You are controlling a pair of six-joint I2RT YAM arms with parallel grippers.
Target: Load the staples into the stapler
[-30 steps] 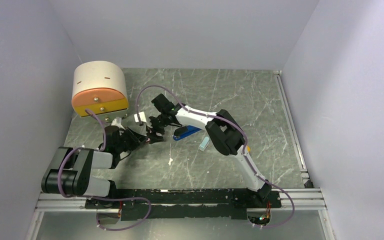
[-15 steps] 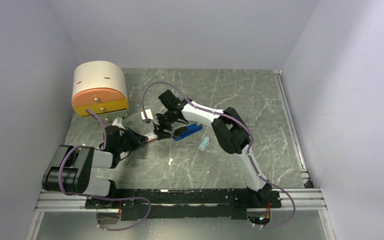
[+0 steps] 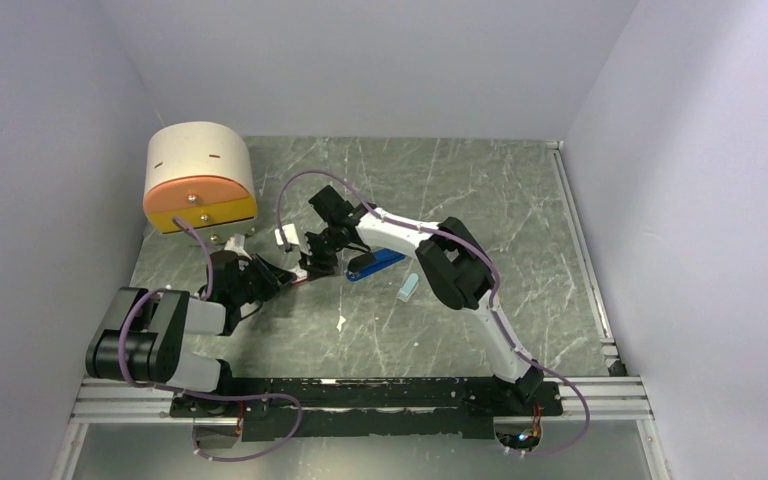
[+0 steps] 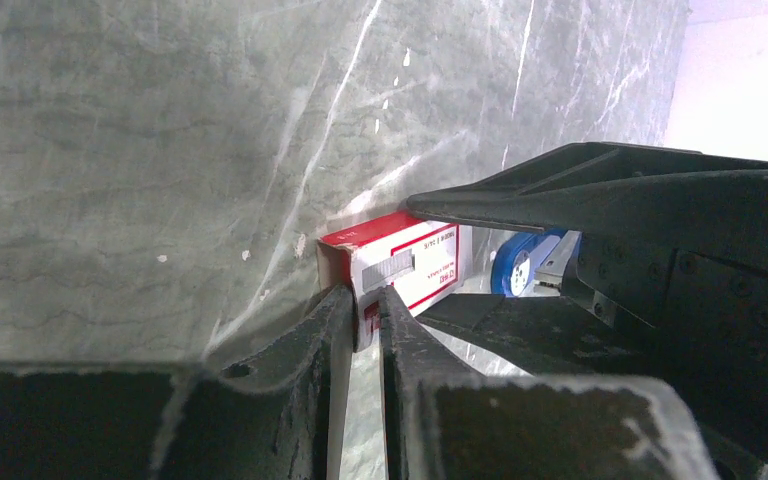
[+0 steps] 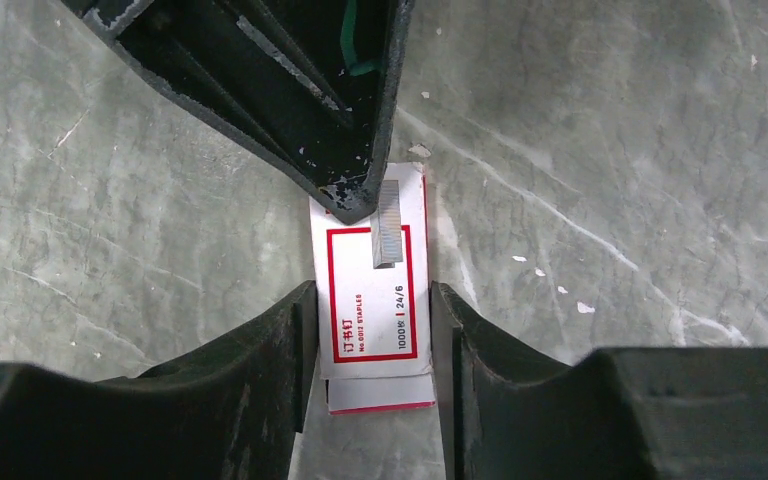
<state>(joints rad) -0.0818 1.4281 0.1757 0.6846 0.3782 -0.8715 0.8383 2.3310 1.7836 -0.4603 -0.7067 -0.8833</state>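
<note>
Grey and finely ribbed, the staples lie as a short strip on top of the red-and-white box, which rests flat on the marble table. The strip is loose on the lid, not in either gripper. You have the left gripper clenched on the near end of the box, pinching its red edge. From the right wrist view, one of its fingertips overlaps the far end of the strip.

The change is on your right side. A second ago the right gripper stood wide; half a second ago it hung a little further back. Now it has moved over the box and narrowed, so its fingers sit against both long sides. That looks like a grasp on the box, though how firm it is I cannot tell.

For the task, this steadies the box but picks up no staples. The stapler lies just beyond the right wrist, untouched and in the same place as before, with the pale-blue piece near it. My judgement is that loading is still early: the strip must next be lifted without sliding off.
</note>
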